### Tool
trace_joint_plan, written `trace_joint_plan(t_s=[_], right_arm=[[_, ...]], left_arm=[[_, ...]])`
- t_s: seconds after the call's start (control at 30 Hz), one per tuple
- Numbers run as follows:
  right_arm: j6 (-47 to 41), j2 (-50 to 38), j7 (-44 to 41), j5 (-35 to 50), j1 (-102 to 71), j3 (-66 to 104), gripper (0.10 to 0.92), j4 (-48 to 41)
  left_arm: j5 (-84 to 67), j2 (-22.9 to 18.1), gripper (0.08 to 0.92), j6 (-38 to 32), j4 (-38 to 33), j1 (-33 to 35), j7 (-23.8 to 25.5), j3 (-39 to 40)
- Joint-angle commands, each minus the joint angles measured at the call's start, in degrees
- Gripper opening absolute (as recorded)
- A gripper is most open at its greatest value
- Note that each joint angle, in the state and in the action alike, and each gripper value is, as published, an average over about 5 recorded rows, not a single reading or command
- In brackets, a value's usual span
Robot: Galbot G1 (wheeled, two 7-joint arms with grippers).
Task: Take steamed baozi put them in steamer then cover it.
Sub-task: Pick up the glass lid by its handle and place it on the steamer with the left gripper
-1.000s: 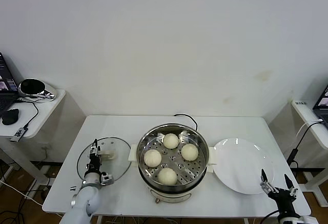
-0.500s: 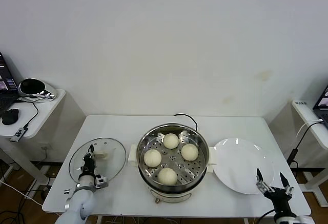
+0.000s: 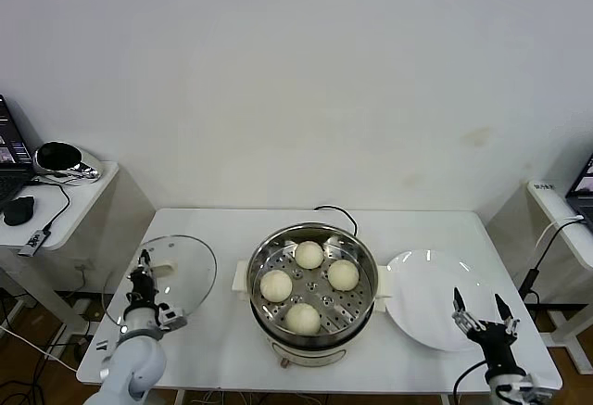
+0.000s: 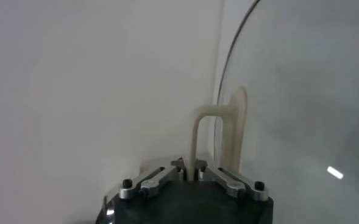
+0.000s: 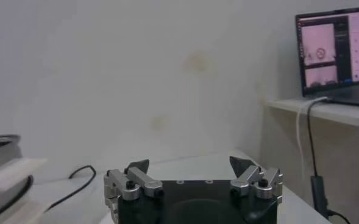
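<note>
Glass cover, seemingly lifted, handle pinched tight in left pincer; right pincer spread.

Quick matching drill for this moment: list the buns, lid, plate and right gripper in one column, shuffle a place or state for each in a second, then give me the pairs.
Things:
1. buns
2. lid
3. plate
4. right gripper

Places or states:
A. bare, on the table right of the steamer
B. jaws open, holding nothing, by the plate's near edge
C. all four on the steamer's tray
D. tilted, its handle gripped by the left gripper

Pairs: 1-C, 2-D, 3-A, 4-B
</note>
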Motion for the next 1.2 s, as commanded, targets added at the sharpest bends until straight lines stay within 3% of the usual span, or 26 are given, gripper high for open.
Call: trace_joint_plan(t_s=[0.03, 0.33, 0.5, 0.9, 1.2], right_arm=[[-3.9, -0.6, 1.3, -0.3, 2.3, -0.4, 0.823, 0.0], [-5.4, -0.1, 2.4, -1.5, 1.9, -1.1, 0.823, -0.4], [-6.3, 0.7, 2.7, -1.5, 2.4, -1.2, 0.823, -0.8], [-7.4, 1.6, 2.9, -2.5, 3.1, -0.6, 0.823, -0.8], [-9.1, 1.7, 3.2, -0.7, 2.8, 0.5, 0.823, -0.3]], left_arm=[[5.1, 0.3, 0.152, 10.8, -18.2, 3.3, 11.5, -3.4], [0.6, -5.5, 0.152, 15.6, -31.8, 3.6, 19.4, 4.8], [4.5, -8.0, 0.152, 18.8, -35.6, 0.8, 18.9, 16.2], [11.3, -12.0, 0.152, 18.7, -20.3, -7.1, 8.0, 35.8], [19.6, -14.3, 0.152, 18.7, -14.7, -12.2, 14.2, 41.8]])
